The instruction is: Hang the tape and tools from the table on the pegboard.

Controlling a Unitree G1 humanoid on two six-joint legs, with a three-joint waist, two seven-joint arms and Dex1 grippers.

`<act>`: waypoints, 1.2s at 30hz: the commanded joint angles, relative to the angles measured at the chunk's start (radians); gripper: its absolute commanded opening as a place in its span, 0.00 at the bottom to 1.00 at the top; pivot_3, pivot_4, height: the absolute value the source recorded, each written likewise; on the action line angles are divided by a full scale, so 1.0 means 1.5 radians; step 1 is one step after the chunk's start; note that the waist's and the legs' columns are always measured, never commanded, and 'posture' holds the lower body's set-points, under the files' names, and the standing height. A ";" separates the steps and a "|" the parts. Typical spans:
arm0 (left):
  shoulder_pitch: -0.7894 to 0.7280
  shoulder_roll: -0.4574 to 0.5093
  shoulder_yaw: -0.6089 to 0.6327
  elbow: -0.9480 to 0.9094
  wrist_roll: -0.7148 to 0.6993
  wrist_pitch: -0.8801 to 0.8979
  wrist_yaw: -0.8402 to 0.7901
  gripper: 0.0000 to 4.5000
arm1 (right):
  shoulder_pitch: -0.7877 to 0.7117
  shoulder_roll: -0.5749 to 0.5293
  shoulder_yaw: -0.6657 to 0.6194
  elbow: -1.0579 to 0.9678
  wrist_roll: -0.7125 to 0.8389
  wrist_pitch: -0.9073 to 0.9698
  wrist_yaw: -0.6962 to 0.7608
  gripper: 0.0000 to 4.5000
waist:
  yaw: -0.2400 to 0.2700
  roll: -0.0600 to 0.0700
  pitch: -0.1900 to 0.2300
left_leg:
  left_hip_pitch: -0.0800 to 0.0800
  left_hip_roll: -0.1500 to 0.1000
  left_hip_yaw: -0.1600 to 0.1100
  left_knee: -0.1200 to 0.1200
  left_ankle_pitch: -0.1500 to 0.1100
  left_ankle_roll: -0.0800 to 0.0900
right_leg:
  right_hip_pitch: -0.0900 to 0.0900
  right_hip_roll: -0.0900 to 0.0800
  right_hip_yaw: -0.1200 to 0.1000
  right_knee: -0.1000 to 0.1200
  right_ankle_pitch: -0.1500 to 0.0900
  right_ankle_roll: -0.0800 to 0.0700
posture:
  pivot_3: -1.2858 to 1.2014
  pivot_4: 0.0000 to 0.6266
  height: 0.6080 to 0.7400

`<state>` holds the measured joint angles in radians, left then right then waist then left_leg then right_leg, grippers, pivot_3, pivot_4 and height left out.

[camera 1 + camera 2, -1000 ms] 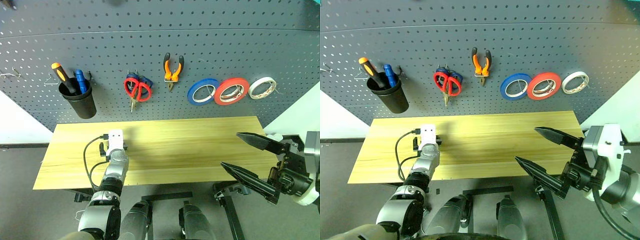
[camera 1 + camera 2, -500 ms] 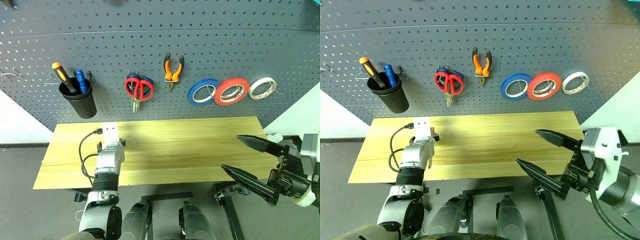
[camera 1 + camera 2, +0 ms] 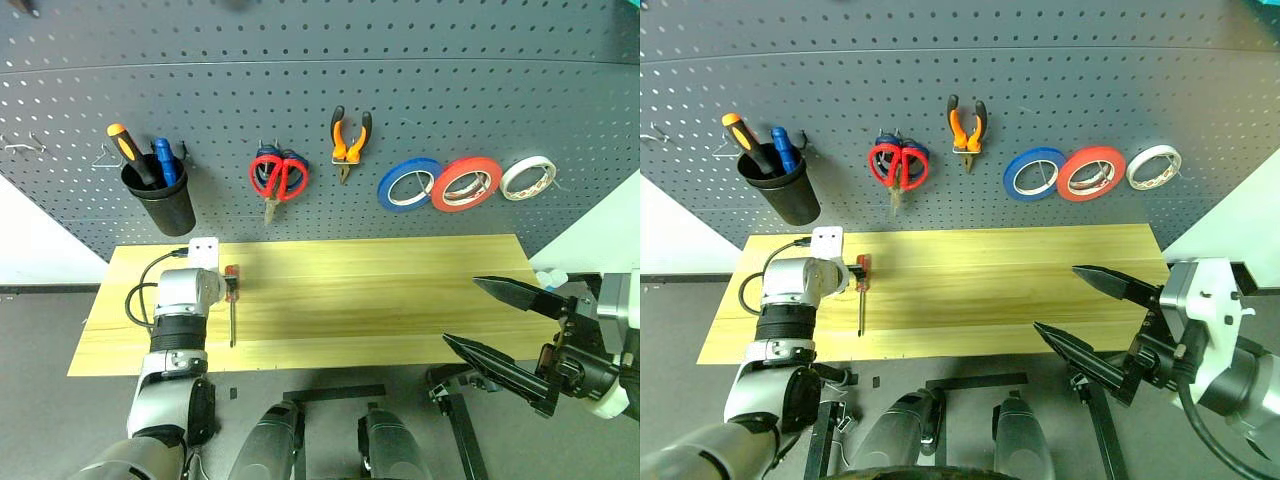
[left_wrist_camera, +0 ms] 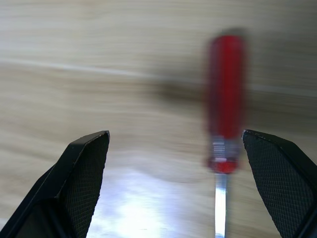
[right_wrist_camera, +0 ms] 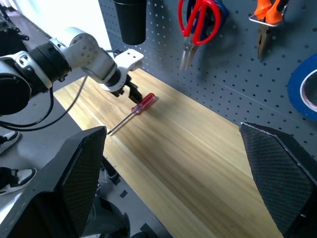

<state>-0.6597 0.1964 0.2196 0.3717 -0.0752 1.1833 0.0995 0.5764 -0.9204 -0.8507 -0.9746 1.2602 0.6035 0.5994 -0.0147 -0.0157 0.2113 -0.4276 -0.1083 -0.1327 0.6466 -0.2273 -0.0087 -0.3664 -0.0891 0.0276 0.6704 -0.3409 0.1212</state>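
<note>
From the head cameras I am looking at the pegboard [image 3: 420,90], and most of the job is hanging there already: the red-handled scissors [image 3: 277,178] on a hook, the pliers [image 3: 349,138] just beside them, and the red tape [image 3: 465,183] between the blue roll [image 3: 410,185] and the white roll [image 3: 527,177]. Only the small red-handled screwdriver [image 3: 231,300] is lying on the table [image 3: 380,300] below the pegboard, beneath the black cup [image 3: 168,205]. I judge it the last item to hang.

Through the left wrist camera, I am seeing the left gripper [image 4: 190,163] pointing down at the tabletop with its fingers spread wide. The screwdriver's red handle is sitting between them, closer to one finger, touched by neither.

Through the right wrist camera, I am seeing the right gripper [image 5: 185,168] standing apart and empty, well away from the pegboard at the table's far end, looking across at the screwdriver and the left gripper beside it.
</note>
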 commanded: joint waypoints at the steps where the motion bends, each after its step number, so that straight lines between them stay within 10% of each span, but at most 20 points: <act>1: -0.010 -0.004 -0.014 -0.005 -0.012 0.014 -0.028 0.99 | 0.004 0.007 -0.011 -0.005 0.001 -0.004 -0.001 1.00 | -0.001 0.000 0.000 | 0.000 0.000 0.000 0.000 0.000 0.000 | 0.000 0.000 0.000 0.000 0.000 0.000 | 0.46 0.31 1.00; 36: 0.002 -0.017 0.013 0.074 -0.015 -0.074 -0.004 0.99 | 0.044 -0.004 -0.061 0.000 0.032 0.011 0.014 1.00 | -0.003 -0.004 0.003 | 0.000 0.000 0.000 -0.001 0.000 0.000 | -0.001 -0.001 0.001 -0.002 0.000 0.000 | 0.45 0.36 1.00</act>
<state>-0.6617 0.1682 0.2219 0.5077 -0.0974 1.0807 0.0857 0.6406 -0.9219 -0.9122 -0.9748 1.2891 0.6219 0.6135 -0.0197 -0.0222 0.2151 -0.4282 -0.1080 -0.1327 0.6453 -0.2278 -0.0082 -0.3676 -0.0899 0.0285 0.6680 -0.3409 0.1212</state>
